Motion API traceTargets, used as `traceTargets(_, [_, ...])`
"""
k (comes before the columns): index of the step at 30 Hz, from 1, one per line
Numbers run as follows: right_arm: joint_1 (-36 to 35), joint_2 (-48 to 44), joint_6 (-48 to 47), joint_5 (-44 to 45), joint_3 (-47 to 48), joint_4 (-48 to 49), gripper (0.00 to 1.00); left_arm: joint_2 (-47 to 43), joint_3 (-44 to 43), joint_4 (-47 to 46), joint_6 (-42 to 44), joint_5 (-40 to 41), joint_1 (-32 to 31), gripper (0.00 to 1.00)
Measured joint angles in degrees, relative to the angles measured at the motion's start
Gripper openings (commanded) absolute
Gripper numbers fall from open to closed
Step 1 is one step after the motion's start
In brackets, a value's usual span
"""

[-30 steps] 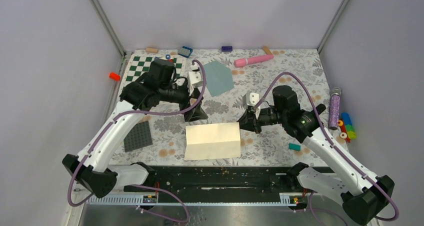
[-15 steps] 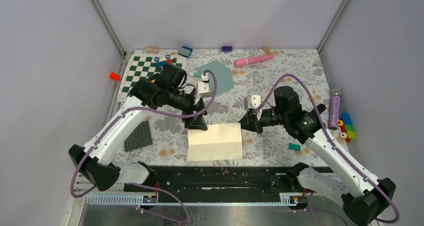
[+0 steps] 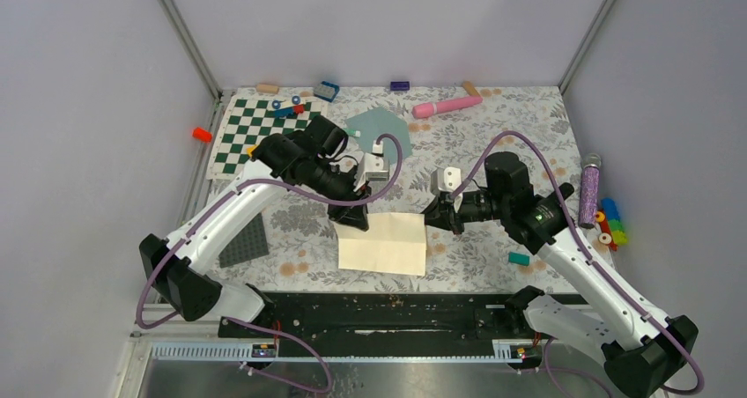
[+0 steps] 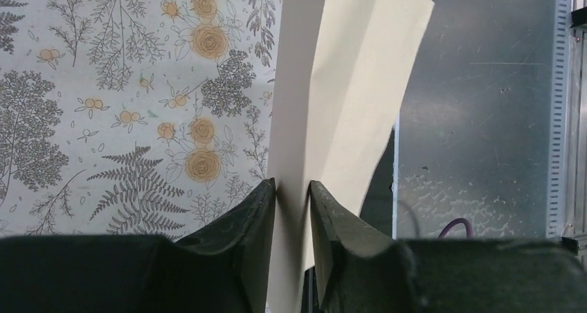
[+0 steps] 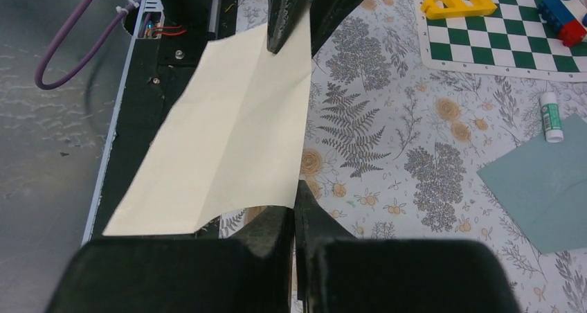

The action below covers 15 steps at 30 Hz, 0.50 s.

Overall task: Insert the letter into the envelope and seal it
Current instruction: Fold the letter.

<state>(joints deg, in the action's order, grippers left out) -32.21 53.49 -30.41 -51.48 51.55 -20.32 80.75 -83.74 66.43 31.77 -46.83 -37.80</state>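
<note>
The folded letter point(image 3: 386, 246) hung at lower centre of the overhead view, gripped at its upper right corner. The right hand point(image 3: 430, 218) was pinched shut and the left hand point(image 4: 292, 188) was still closing around the upper left. This was evidently to hold it with both hands.

On the floral desk point(image 3: 528, 125): one cream letter point(image 3: 383, 244), one teal envelope point(image 3: 398, 128), one chequered board point(image 3: 236, 132), one pink cylinder point(image 3: 447, 106), one studded plate point(image 3: 244, 239), one purple tube point(image 3: 589, 191).

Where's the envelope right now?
In the top view, the envelope lies flat at the table's far centre, between the chequered board and the pink cylinder.
</note>
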Motion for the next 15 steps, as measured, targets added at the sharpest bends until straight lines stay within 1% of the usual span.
traceTargets(8, [0.0, 0.0, -1.0, 1.2, -0.2, 0.0, 0.00, 0.0, -0.6, 0.1, 0.4, 0.8, 0.0, 0.29])
traceTargets(9, [0.0, -0.1, -1.1, 1.3, -0.3, 0.0, 0.00, 0.0, -0.6, 0.1, 0.5, 0.8, 0.0, 0.26])
traceTargets(11, [0.0, -0.2, -1.3, 1.4, -0.5, 0.0, 0.00, 0.0, -0.6, 0.2, 0.9, 0.9, 0.0, 0.05])
traceTargets(12, [0.0, -0.2, -1.3, 1.4, -0.5, 0.0, 0.00, 0.0, -0.6, 0.3, 0.9, 0.9, 0.0, 0.00])
traceTargets(15, [0.0, -0.2, -1.5, 1.5, -0.6, 0.0, 0.00, 0.0, -0.6, 0.5, 1.4, 1.0, 0.0, 0.00])
